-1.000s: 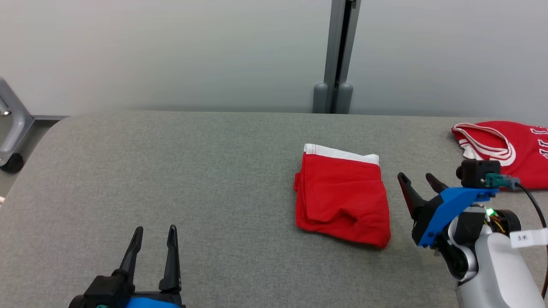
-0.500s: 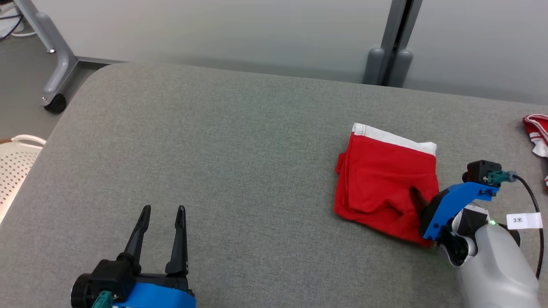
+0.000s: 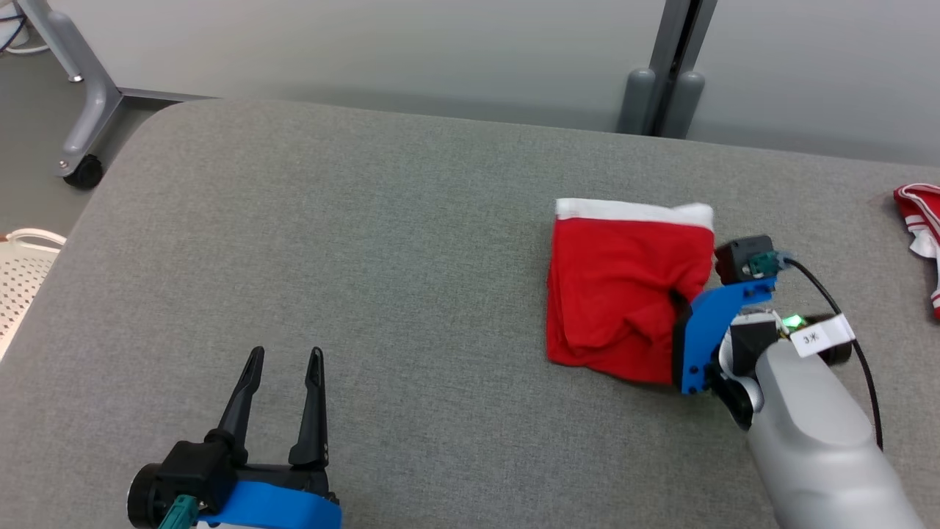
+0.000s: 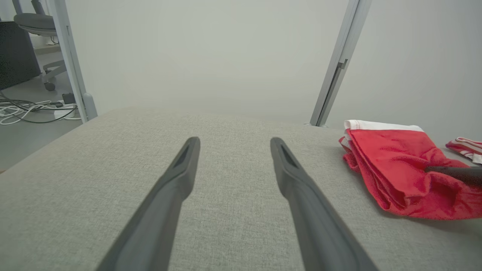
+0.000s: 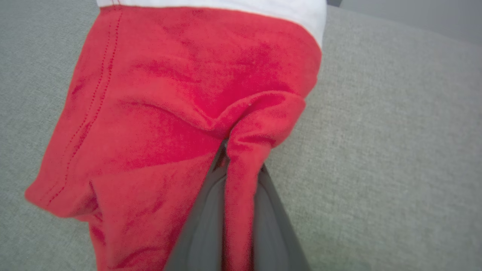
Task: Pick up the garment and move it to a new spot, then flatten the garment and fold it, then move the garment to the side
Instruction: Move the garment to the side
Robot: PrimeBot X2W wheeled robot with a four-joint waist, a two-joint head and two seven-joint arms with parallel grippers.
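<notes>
The folded red garment [image 3: 617,294] with a white waistband lies on the grey table [image 3: 367,257], right of centre. My right gripper [image 3: 674,305] is shut on the garment's right edge; in the right wrist view a pinched ridge of red cloth [image 5: 241,169] runs between the two dark fingers [image 5: 205,218]. The garment [image 4: 391,169] also lies at the right of the left wrist view. My left gripper [image 3: 285,360] stands open over the bare table at the lower left, far from the garment, its fingers [image 4: 177,180] spread with nothing between them.
A second red and white garment [image 3: 918,220] lies at the table's far right edge. A grey post [image 3: 668,66] stands behind the table against the wall. A wheeled grey frame [image 3: 81,110] and a white perforated basket [image 3: 22,272] are off the table's left side.
The head camera has swung left. My right gripper went from open beside the garment to shut on its right edge, and the garment has shifted and bunched. The left gripper stays open.
</notes>
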